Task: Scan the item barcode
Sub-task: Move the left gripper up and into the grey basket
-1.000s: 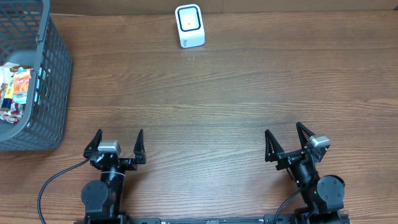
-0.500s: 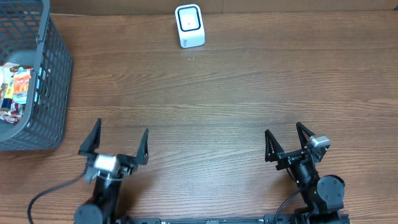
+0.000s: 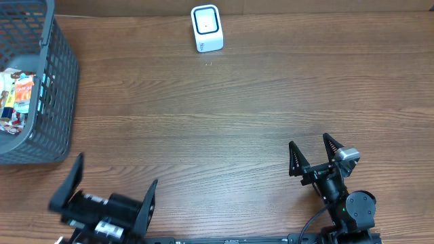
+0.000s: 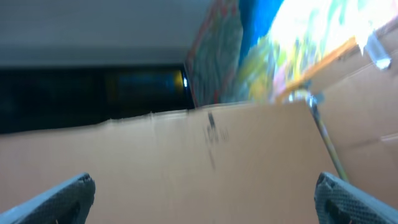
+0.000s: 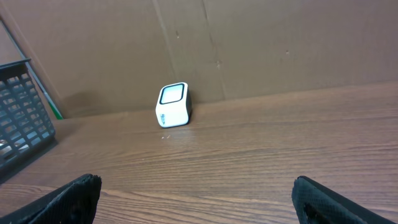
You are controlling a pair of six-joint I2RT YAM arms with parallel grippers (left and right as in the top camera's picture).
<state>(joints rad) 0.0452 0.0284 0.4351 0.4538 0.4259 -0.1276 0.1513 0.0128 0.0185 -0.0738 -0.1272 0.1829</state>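
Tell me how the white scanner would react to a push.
The white scanner looks small and boxy, so probably light and rigid. Standing upright on the smooth wooden table, it would likely slide, or tip if pushed high.

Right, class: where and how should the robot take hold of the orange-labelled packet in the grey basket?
Probably by its exposed top edge, coming straight down through the open top. The orange-labelled packet sits among other packets inside the grey basket, whose tall mesh walls block any sideways approach. The left gripper, open, is the nearer one.
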